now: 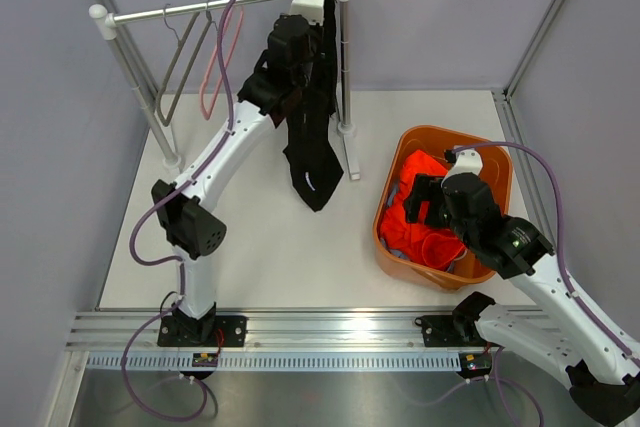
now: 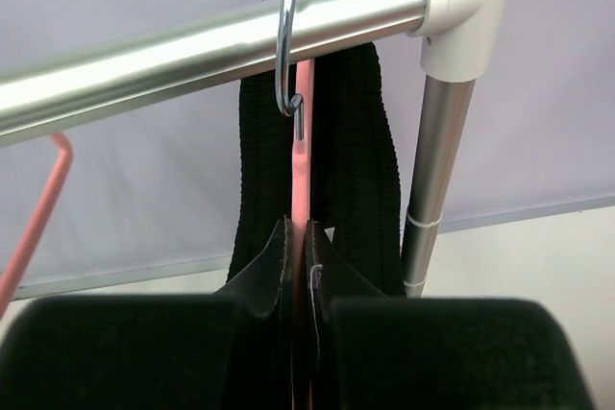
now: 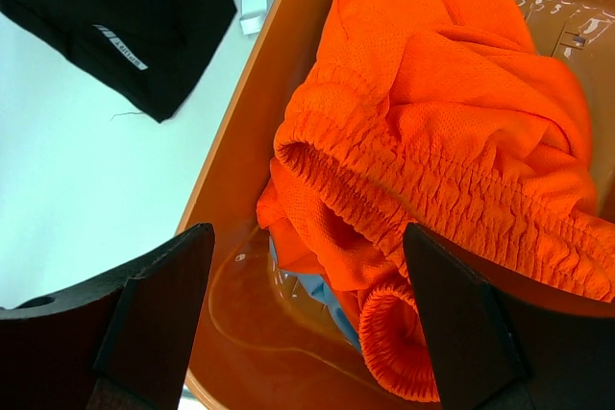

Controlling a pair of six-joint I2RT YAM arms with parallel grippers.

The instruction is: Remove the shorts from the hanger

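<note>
The black shorts (image 1: pixel 312 162) hang from a pink hanger (image 2: pixel 302 141) at the right end of the rack's rail (image 2: pixel 192 55); its metal hook (image 2: pixel 286 45) is over the rail. My left gripper (image 1: pixel 308 35) is shut on the hanger's pink stem (image 2: pixel 298 237), with the black waistband (image 2: pixel 360 141) just behind. The orange shorts (image 1: pixel 420 222) lie in the orange bin (image 1: pixel 440 132), over the light blue shorts (image 3: pixel 336 309). My right gripper (image 1: pixel 425 202) is open and empty just above the orange shorts (image 3: pixel 452 112).
A grey hanger (image 1: pixel 180 67) and a pink hanger (image 1: pixel 218 67) hang bare on the left of the rail. The rack's right post (image 1: pixel 345 67) stands beside the black shorts. Grey walls enclose the white table (image 1: pixel 250 247).
</note>
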